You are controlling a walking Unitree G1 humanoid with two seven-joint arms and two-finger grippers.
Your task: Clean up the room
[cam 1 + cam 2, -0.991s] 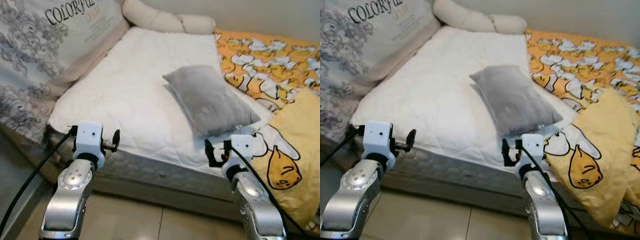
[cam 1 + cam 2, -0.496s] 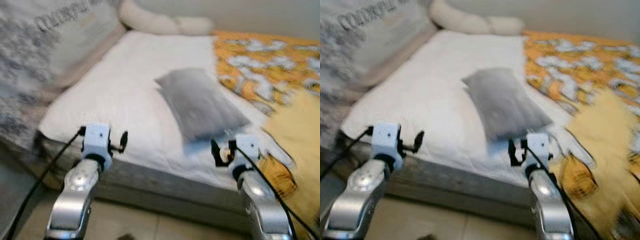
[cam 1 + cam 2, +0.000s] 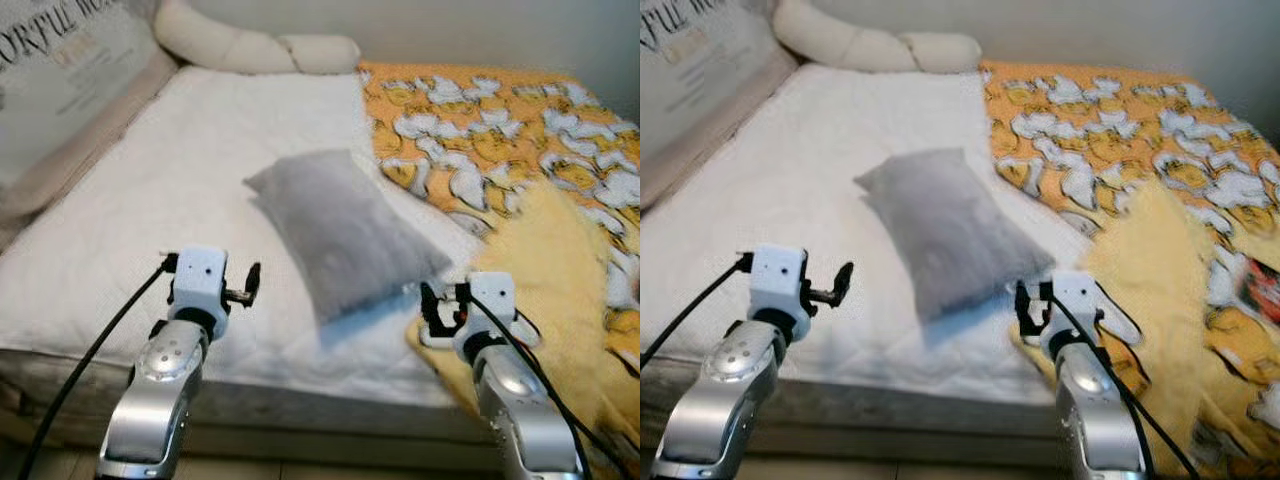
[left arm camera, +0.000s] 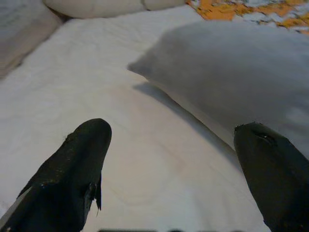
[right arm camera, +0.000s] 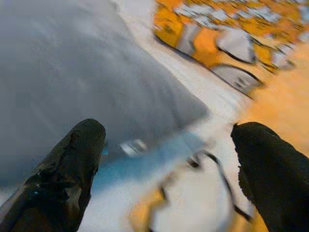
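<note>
So, camera shift first: whole view swung over and in closer since a second ago, with a blurry step in between. Looks like walking up to the bed, not the bedding moving. Arms raised out front same as before. Probably means lining up on the grey pillow as the thing to tidy, nothing grabbed yet.

Left to right, all relative to that pillow:
- Far off to its left, a big printed cushion propped along the bed's edge.
- Left of it and nearer the camera, left gripper hovering over the white mattress, fingers spread wide, nothing between them.
- Behind it at the head end, a long cream bolster.
- Just off its near right corner, right gripper, likewise spread wide and empty, aimed at that corner.
- Right of it, an orange cartoon duvet, plus a rumpled yellow blanket spilling toward the bed edge.

Containers: closest thing is the mattress itself, carrying pillow, bolster and bedding. Pillow lying skewed across the middle, so guessing needs straightening.
</note>
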